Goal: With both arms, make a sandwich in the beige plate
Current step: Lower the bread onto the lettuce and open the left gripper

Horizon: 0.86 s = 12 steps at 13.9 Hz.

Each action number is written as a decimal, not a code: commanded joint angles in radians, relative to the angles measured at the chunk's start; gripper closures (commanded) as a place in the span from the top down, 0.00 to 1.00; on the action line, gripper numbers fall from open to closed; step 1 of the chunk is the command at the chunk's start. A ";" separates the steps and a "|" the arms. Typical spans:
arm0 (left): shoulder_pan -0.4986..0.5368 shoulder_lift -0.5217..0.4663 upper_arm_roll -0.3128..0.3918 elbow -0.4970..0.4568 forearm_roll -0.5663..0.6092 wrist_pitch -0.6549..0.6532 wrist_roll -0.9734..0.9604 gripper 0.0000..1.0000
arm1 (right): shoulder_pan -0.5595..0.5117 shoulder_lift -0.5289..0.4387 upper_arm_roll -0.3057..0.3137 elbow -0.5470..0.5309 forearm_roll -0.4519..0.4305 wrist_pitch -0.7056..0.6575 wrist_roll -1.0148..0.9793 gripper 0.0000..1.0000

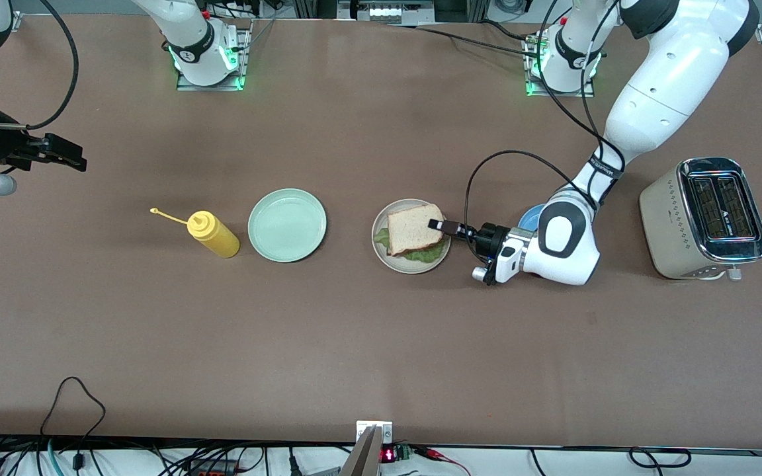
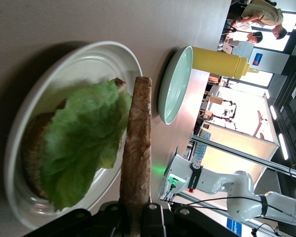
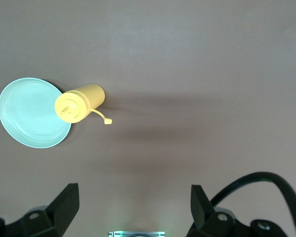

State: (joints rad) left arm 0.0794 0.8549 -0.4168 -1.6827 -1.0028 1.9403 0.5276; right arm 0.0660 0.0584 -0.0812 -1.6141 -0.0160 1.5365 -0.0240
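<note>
Now the left claw (image 1: 444, 227) pinches the top toast slice (image 1: 413, 227) over the beige plate (image 1: 381, 254); the right claw (image 1: 63, 153) waits open.

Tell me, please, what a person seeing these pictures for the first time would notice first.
First, the left gripper shut on the top toast slice, holding it above the lettuce leaf on the beige plate. Next, the toaster at the left arm's end of the table. The yellow squeeze bottle stands beside the mint green plate; the right gripper waits open.
</note>
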 commanded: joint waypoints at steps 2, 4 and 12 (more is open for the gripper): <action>-0.007 0.030 0.006 0.018 -0.020 0.005 0.057 0.00 | 0.000 -0.023 -0.006 -0.020 0.001 -0.007 -0.010 1.00; -0.007 0.050 0.007 0.060 -0.017 0.005 0.057 0.03 | -0.002 -0.023 -0.008 -0.020 0.001 -0.007 -0.010 1.00; -0.009 0.076 0.007 0.098 -0.017 0.008 0.072 1.00 | -0.003 -0.023 -0.009 -0.020 0.005 -0.009 -0.011 1.00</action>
State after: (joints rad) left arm 0.0794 0.9164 -0.4139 -1.6192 -1.0028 1.9481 0.5706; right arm 0.0654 0.0584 -0.0891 -1.6145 -0.0158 1.5343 -0.0240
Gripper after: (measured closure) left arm 0.604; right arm 0.000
